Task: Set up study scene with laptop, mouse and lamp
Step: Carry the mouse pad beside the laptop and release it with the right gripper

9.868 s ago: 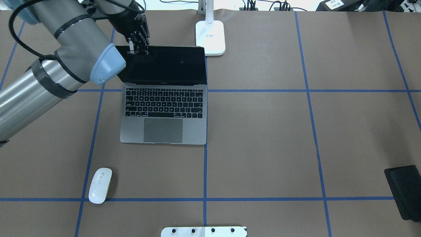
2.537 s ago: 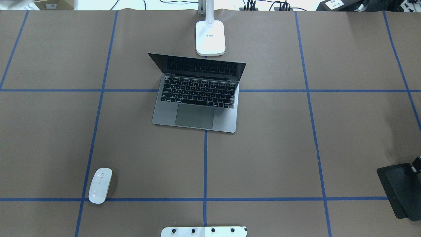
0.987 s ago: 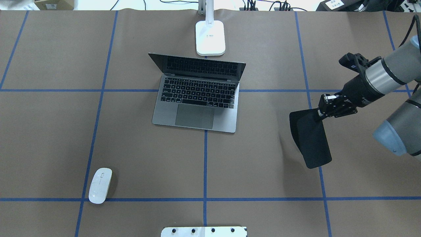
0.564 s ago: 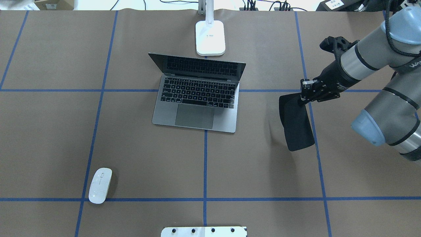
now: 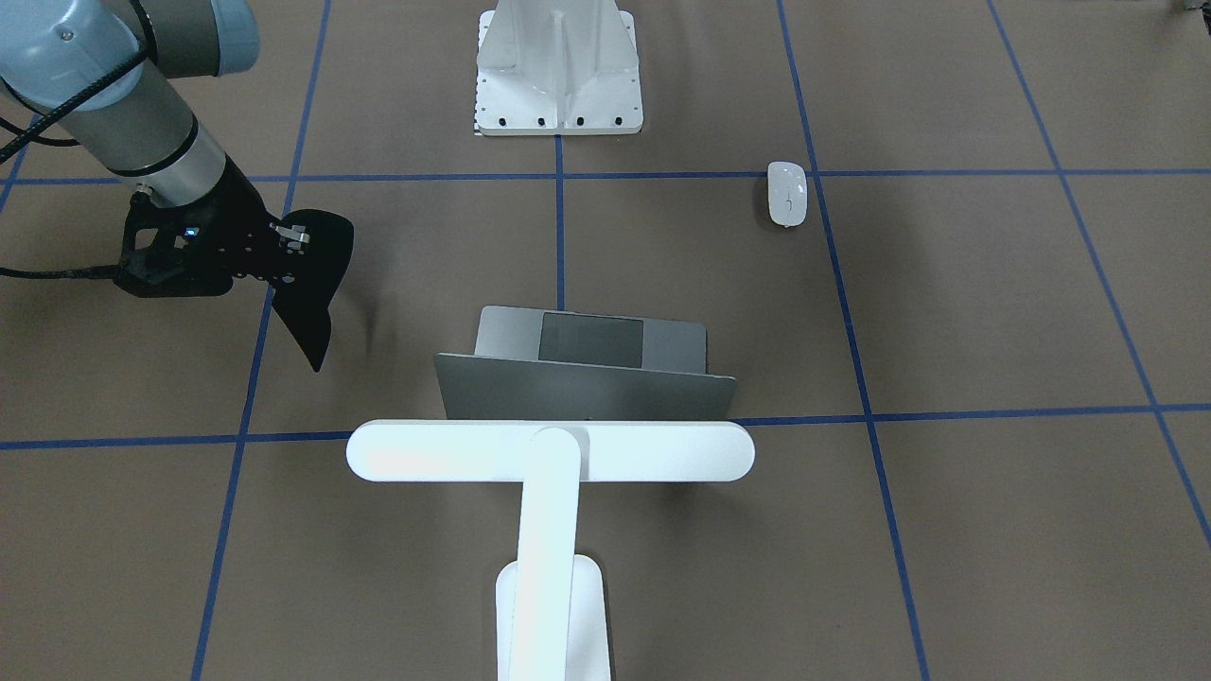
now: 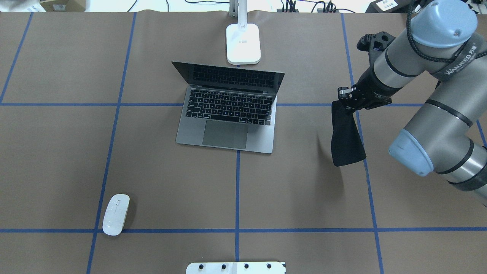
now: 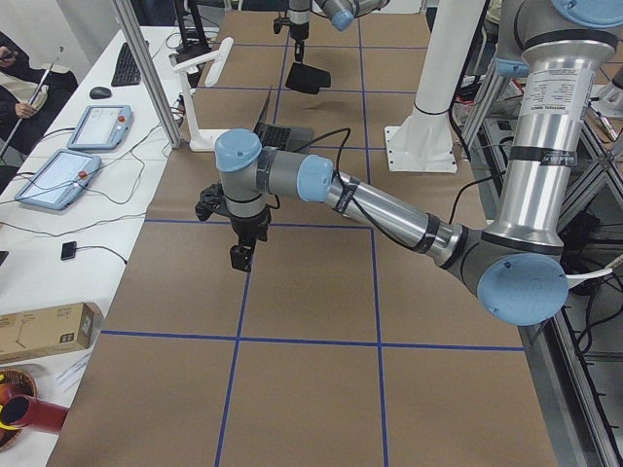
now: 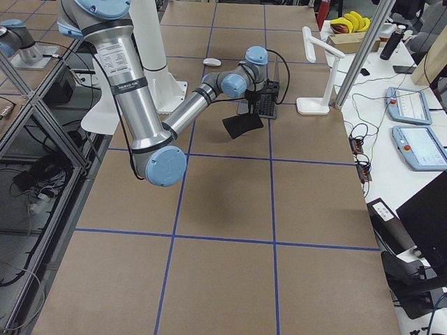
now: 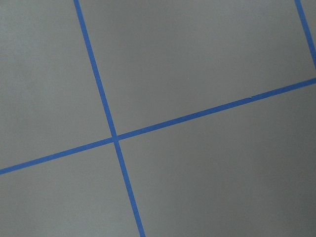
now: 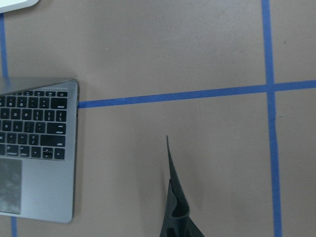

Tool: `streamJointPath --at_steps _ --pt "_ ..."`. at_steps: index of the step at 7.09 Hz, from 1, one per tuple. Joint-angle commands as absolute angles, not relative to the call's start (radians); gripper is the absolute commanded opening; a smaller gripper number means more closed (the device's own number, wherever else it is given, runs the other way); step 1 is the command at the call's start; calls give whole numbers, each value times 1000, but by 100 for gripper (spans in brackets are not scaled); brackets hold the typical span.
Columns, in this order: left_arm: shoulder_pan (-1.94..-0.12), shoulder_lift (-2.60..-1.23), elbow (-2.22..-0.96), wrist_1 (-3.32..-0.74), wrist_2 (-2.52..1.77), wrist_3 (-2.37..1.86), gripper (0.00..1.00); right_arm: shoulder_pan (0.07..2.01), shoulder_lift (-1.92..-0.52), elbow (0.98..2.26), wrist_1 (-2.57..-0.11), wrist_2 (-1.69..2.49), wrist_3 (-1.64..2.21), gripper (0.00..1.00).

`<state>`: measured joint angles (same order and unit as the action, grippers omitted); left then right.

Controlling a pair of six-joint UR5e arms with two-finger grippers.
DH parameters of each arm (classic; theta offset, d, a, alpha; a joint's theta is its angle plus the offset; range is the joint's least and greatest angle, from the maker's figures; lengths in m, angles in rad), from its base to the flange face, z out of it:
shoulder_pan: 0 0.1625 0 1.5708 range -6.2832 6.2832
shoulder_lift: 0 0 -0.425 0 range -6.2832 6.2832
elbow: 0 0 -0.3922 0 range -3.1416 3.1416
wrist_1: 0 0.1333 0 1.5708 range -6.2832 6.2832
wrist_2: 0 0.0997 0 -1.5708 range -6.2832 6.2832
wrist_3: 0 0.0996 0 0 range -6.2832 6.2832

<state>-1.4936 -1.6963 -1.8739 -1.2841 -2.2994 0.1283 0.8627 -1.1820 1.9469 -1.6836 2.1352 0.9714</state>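
The grey laptop (image 6: pixel 228 114) stands open at the table's middle, and from the front its lid's back (image 5: pixel 587 383) shows. The white lamp (image 6: pixel 243 43) stands just behind it, its bar (image 5: pixel 549 452) over the lid. The white mouse (image 6: pixel 116 214) lies at the near left, far from both arms. My right gripper (image 6: pixel 346 99) is shut on a black flexible mat (image 6: pixel 344 140), which hangs above the table to the right of the laptop. My left gripper (image 7: pixel 239 265) hovers over bare table far to the left; I cannot tell whether it is open or shut.
A white bolted metal mount (image 6: pixel 236 268) sits at the near table edge, also in the front view (image 5: pixel 558 66). Blue tape lines (image 9: pixel 116 138) grid the brown table cover. Cables and tablets lie beyond the far edge.
The left arm let go of the laptop lid and left the overhead view; the laptop now sits further right. The right gripper picked up the black mat and carried it left toward the laptop.
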Motion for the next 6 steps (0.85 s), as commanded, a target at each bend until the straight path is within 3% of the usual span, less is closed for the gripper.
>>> streamJointPath --at_steps 1,5,6 --pt "-1494 -1697 -1875 -1284 -2299 129 99 862 -1154 1956 -1741 2108 948 0" --pt "-1499 -1697 -1879 -1284 -2299 129 99 851 -1117 1942 -1741 2024 925 0" --pt "-1499 -1697 -1879 -1284 -2299 129 99 844 -1095 1936 -1744 1984 923 99"
